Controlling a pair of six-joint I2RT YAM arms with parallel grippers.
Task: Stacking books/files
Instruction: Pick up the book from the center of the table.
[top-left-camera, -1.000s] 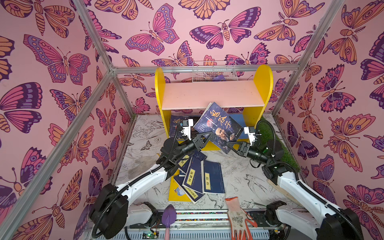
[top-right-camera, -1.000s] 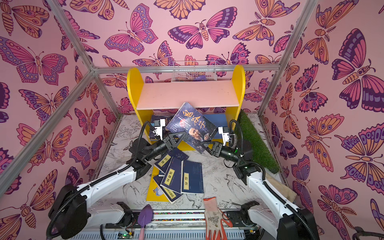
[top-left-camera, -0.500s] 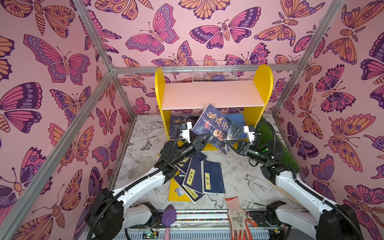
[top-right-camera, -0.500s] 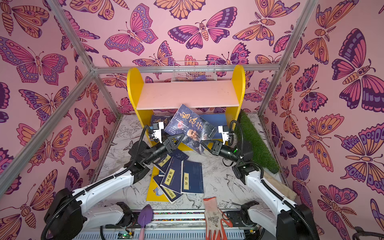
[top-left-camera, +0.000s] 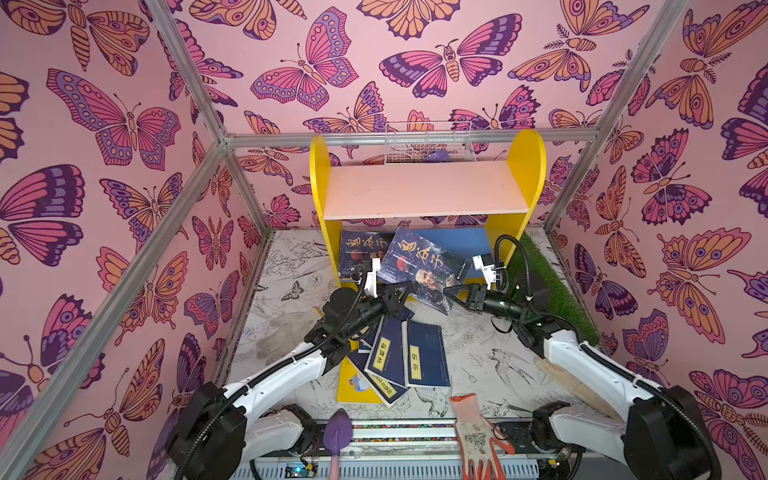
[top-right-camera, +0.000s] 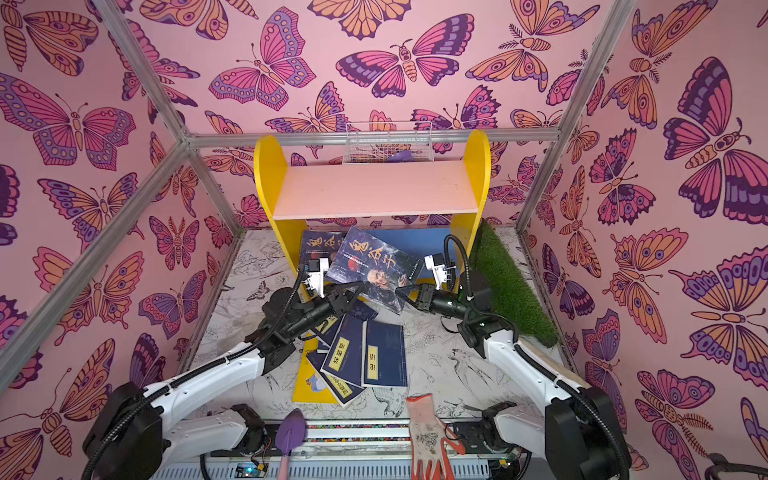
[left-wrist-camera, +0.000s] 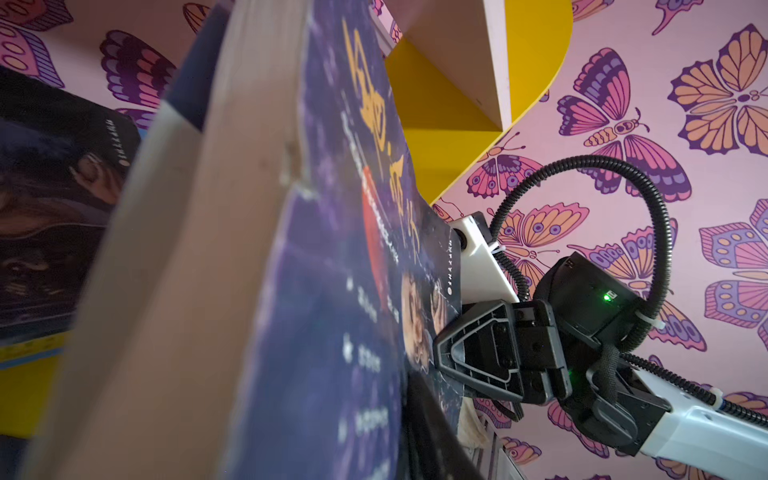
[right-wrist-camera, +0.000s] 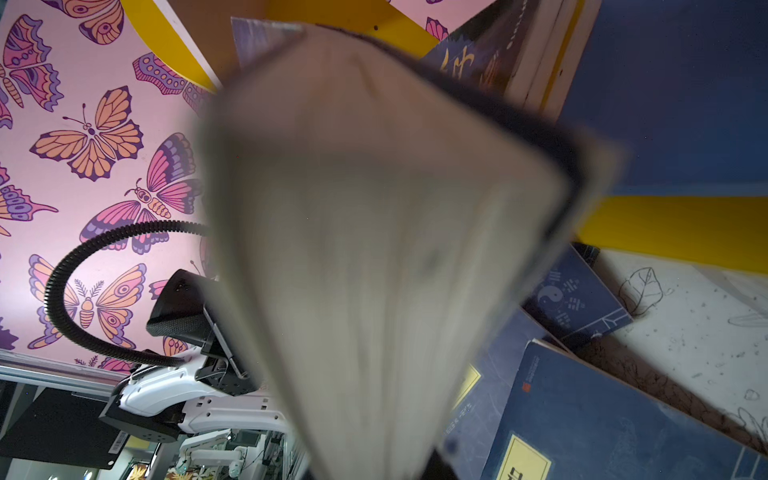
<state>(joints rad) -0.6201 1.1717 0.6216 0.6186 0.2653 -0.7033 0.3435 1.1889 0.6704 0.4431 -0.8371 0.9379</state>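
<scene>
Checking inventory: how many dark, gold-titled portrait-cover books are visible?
2. The shelved portrait book sits inside the yellow shelf; the lifted portrait book is in the right gripper. Others may be hidden.

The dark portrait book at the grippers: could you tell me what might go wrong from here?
The right gripper pinches the portrait book only at one edge, tilted; it may pivot or slip. Dropped, it would likely land on the fanned navy books. It could knock the twin copy behind it.

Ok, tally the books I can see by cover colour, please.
Dark portrait covers: 2
Navy, yellow label showing: 4
Navy, no label showing: 1
Yellow cover: 1
Total: 8 in view; the pile may hide more.
</scene>
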